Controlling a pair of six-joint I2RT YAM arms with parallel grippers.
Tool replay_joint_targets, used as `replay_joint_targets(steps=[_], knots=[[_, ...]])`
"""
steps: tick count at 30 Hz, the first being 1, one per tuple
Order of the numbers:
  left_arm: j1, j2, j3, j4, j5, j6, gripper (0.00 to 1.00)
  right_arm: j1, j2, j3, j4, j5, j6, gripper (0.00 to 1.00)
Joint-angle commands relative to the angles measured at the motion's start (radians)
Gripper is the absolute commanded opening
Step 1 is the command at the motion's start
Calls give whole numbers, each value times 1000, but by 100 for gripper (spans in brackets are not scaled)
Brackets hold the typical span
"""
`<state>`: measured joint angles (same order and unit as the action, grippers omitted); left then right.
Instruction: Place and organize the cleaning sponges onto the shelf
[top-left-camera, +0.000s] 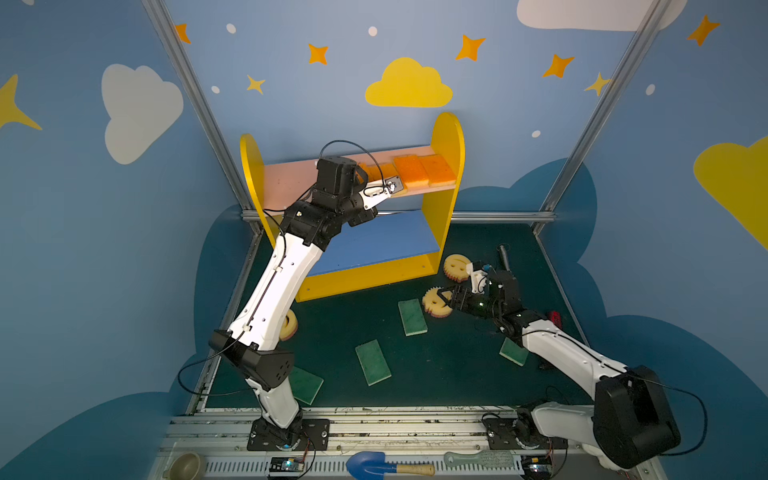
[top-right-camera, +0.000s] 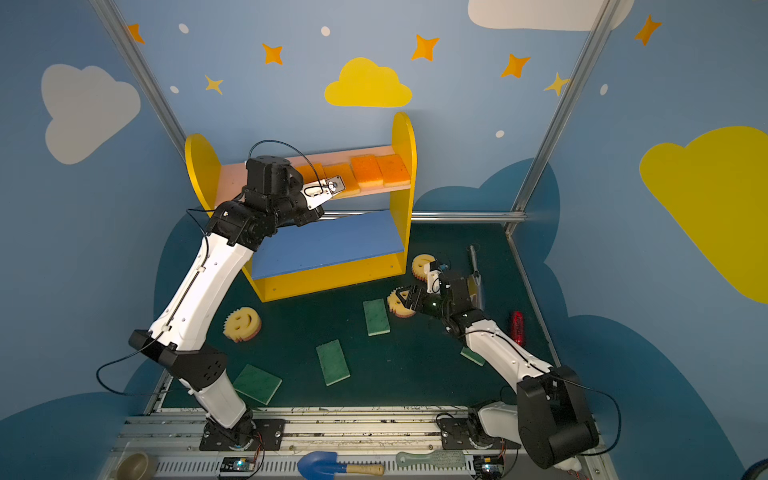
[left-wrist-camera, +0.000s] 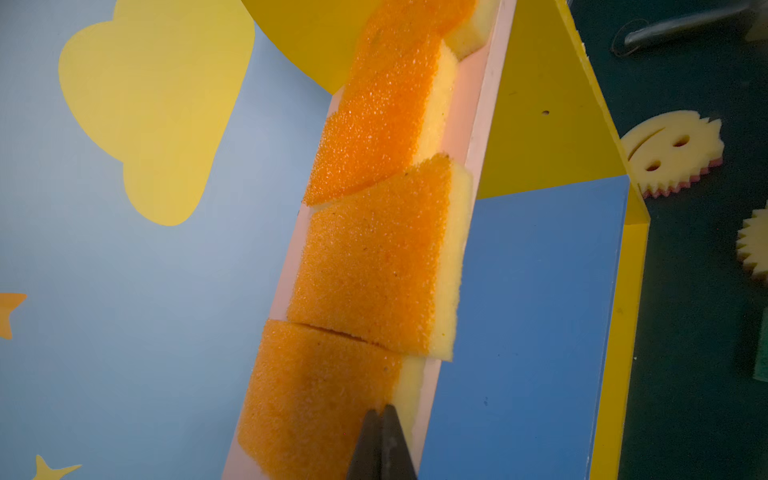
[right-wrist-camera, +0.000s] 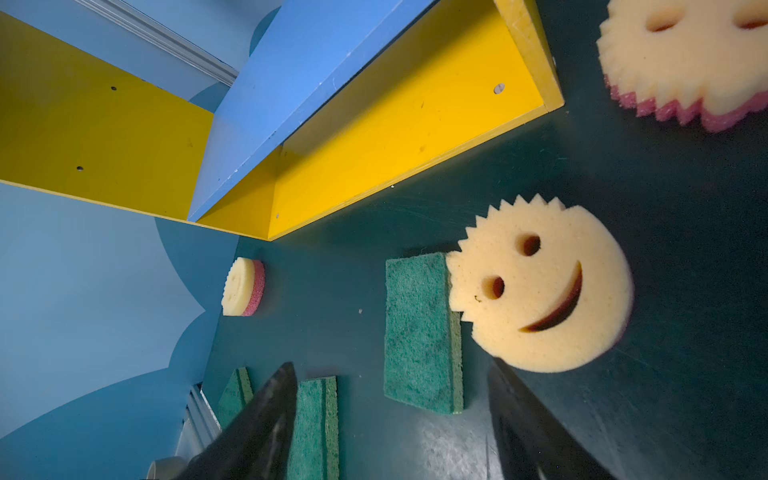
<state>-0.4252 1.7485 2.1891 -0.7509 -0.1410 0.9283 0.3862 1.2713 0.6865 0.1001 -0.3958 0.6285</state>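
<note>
The shelf (top-left-camera: 449, 141) stands at the back, and several orange-topped sponges (top-left-camera: 409, 170) lie in a row on its pink upper board (left-wrist-camera: 473, 137). My left gripper (left-wrist-camera: 384, 409) is shut, its tips touching the nearest orange sponge (left-wrist-camera: 316, 399) at its front edge. The blue middle board (top-left-camera: 374, 241) is bare. Three smiley-face sponges lie on the green floor (top-left-camera: 434, 305) (top-left-camera: 456, 266) (top-right-camera: 242, 323), along with several green-topped pads (top-left-camera: 412, 317) (top-left-camera: 372, 361). My right gripper (right-wrist-camera: 390, 365) hangs open low over the floor, empty, beside one smiley sponge (right-wrist-camera: 540, 291) and a green pad (right-wrist-camera: 422, 332).
A grey tool (top-left-camera: 505, 257) and a red cylinder (top-right-camera: 516, 328) lie by the right wall. A blue shovel (top-left-camera: 370, 463), a brush (top-left-camera: 478, 459) and a bowl (top-left-camera: 185, 465) sit on the front rail. One green pad (top-left-camera: 513, 352) lies partly under the right arm.
</note>
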Motion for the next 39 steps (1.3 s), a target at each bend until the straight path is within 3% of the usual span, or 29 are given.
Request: replay_joint_targets(steps=[1, 9, 17, 23, 25, 27, 31, 39], knots=[[14, -2, -34, 9, 13, 8, 13, 6, 12, 33, -1, 6, -10, 71], [3, -52, -75, 8, 1, -7, 56, 8, 16, 35, -1, 5, -9, 71], [-6, -145, -128, 30, 43, -64, 71, 10, 15, 35, -1, 5, -10, 71], [-20, -262, -273, 185, 75, -127, 80, 15, 14, 35, 1, 6, -9, 71], [-31, -273, -292, 210, 63, -142, 77, 17, 17, 35, 2, 6, -9, 71], [-41, -268, -286, 208, 57, -157, 49, 19, 20, 36, 2, 8, -9, 71], [-57, -245, -255, 180, 90, -193, 4, 20, 22, 37, -3, 13, -13, 71], [-126, -132, -177, 152, 63, -167, 3, 21, 30, 39, -5, 17, -16, 71]])
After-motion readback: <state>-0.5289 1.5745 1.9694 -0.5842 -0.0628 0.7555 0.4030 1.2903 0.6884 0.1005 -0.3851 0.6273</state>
